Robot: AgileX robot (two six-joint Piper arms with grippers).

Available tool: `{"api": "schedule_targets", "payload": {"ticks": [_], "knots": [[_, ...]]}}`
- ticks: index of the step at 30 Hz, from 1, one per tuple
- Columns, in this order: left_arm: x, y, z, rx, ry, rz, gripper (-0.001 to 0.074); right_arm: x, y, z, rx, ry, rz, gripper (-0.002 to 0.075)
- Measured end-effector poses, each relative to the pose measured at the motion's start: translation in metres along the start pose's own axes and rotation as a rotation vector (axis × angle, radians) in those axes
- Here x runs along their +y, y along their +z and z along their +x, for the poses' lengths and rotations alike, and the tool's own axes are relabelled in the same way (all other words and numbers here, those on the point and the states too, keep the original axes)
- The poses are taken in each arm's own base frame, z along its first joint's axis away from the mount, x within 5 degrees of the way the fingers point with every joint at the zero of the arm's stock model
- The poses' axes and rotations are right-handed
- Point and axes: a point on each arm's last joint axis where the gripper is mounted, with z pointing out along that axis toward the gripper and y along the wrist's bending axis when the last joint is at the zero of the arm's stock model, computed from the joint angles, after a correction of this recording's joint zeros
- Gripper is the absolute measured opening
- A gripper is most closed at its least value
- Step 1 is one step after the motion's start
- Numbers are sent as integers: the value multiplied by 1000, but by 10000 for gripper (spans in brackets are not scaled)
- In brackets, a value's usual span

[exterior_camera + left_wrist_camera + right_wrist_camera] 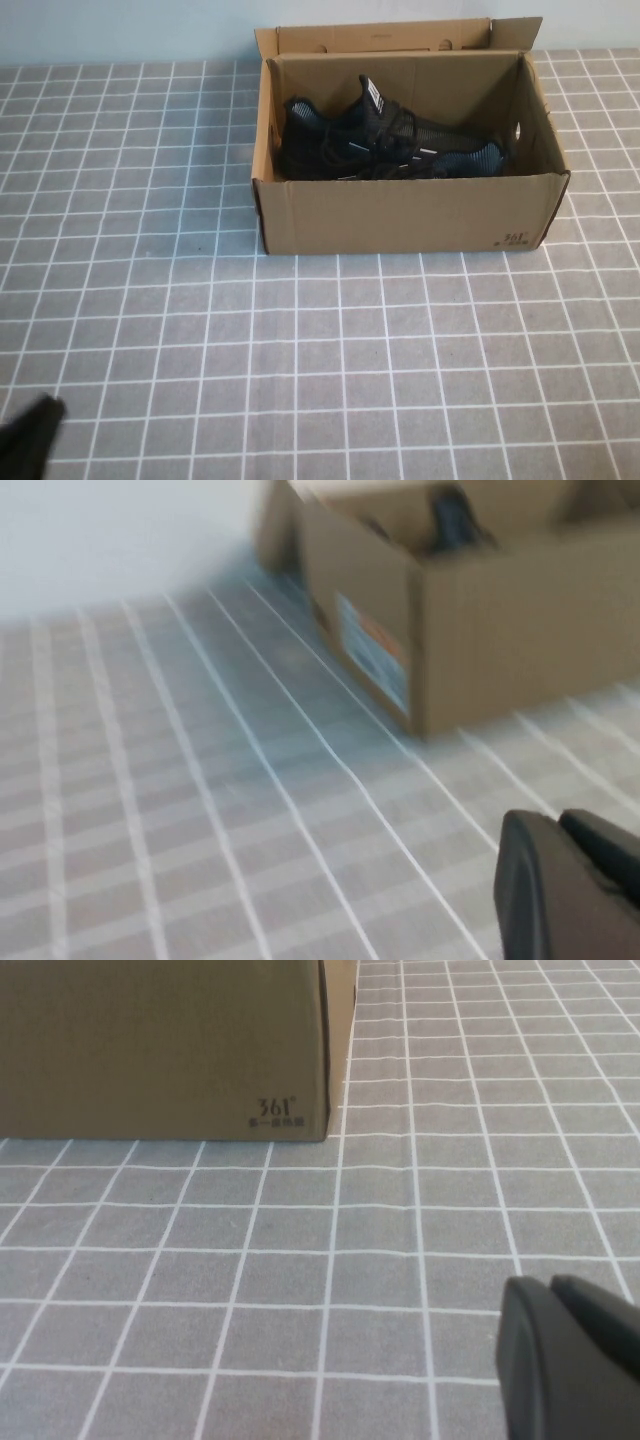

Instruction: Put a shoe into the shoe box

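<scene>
The black knit shoe lies on its side inside the open brown shoe box, its white tongue label up. The box stands at the table's far middle with its lid flap raised at the back. In the left wrist view the box shows with a dark bit of shoe above its rim. The right wrist view shows the box's printed front corner. My left gripper is shut and empty at the near left corner, far from the box; it also shows in its own view. My right gripper is shut and empty, low over the cloth well in front of the box.
A grey cloth with a white grid covers the table. A pale wall stands behind the box. A coloured label is on the box's left end.
</scene>
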Motion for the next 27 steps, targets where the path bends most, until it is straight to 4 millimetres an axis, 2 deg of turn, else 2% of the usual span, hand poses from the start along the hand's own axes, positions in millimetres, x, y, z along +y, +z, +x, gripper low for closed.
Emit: {"api": "schedule_targets", "payload": {"ticks": [4, 11, 15, 22, 27], "knots": [[10, -2, -11, -126, -63, -132, -1, 0, 0, 0, 0, 0, 0, -16], [15, -14, -12, -200, -109, -246, -1, 0, 0, 0, 2, 0, 0, -16], [14, -14, -4, -111, -125, -250, -1, 0, 0, 0, 2, 0, 0, -16], [10, -14, 23, 184, -151, -221, -1, 0, 0, 0, 4, 0, 0, -16], [10, -14, 24, 196, -151, -222, -1, 0, 0, 0, 4, 0, 0, -16]]}}
